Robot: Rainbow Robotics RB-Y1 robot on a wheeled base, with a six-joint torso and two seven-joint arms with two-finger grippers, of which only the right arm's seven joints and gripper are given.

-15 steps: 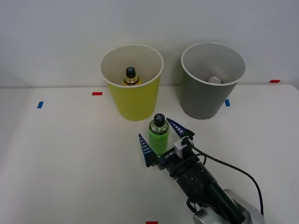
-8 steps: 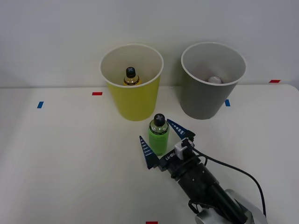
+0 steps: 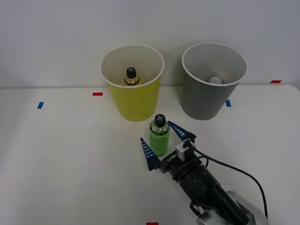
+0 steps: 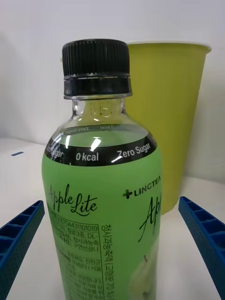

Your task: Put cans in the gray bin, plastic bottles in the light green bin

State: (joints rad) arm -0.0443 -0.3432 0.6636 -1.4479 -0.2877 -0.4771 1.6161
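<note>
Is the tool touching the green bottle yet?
Apart. The right wrist view shows bare table between the green bottle and each blue finger; the tool is open, straddling it.

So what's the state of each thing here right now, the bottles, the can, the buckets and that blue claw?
Green bottle: upright on the table, capped, between the open fingers, not gripped.
Amber bottle: upright inside the light green bin, capped.
Can: inside the gray bin.
Light green bin: upright, holds one bottle.
Gray bin: upright, holds the can.
Right gripper: open around the green bottle.
</note>
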